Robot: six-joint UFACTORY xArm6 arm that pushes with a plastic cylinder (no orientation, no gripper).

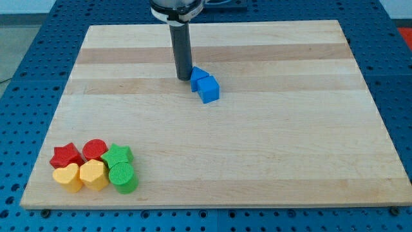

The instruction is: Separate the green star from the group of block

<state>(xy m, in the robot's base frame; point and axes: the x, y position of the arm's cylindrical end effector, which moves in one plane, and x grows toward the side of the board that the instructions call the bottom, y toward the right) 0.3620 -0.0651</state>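
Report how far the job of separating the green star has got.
Done: nothing; the green star still sits packed against the green cylinder, red and yellow blocks at the view's bottom left. In hand: my tip rests by the blue blocks, far off. Left: the whole separation.

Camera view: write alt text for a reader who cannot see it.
My tip rests near the top of a wooden board, just left of two touching blue blocks. Far off, at the bottom left corner, six blocks huddle together: a red star, a red cylinder, the green star, a green cylinder, a yellow heart and a yellow block.
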